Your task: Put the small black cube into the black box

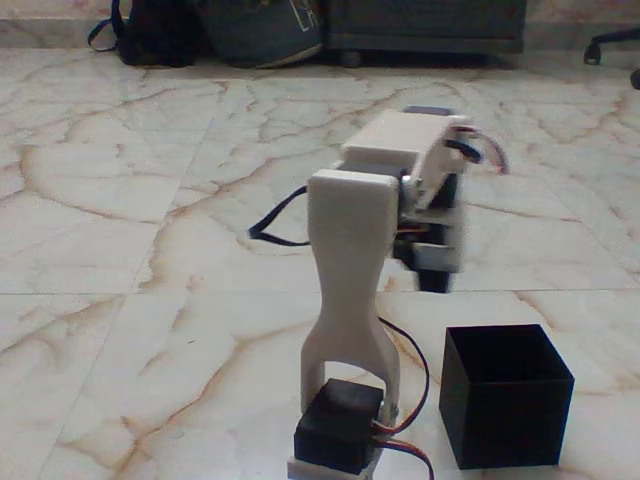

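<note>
- Hanging blurred behind the white arm (350, 270) in the fixed view, the gripper (437, 262) points down toward the floor; its fingers smear together, so I cannot tell how wide they stand or whether anything sits between them.
- A dark patch shows at the gripper's lower tip, but the blur makes it impossible to say if that is the small black cube or part of the gripper itself.
- The black box (505, 398) stands upright on the marble floor (130, 300), opening upward, to the right of the arm's base and nearer the camera than the gripper.
- The gripper is above and behind the box, apart from it, not over its opening.
- The arm's black base servo (338, 425) sits just left of the box.
- Wires (280, 225) loop out from the arm's left side.
- Dark bags (215, 30) lie along the far wall.
</note>
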You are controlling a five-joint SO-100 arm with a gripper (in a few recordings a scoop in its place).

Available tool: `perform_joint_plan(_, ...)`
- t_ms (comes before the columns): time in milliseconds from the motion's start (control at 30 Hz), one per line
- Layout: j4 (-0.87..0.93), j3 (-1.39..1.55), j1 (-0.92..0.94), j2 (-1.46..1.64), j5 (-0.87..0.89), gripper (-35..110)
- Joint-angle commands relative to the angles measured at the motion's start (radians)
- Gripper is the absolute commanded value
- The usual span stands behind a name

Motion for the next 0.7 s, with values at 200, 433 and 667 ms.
perform_joint_plan(200,0.003,-0.015,0.212,0.009,-0.147,0)
perform_joint_plan(433,0.002,0.014,0.261,0.012,-0.186,3)
perform_joint_plan(667,0.008,0.008,0.236,0.046,-0.166,7)
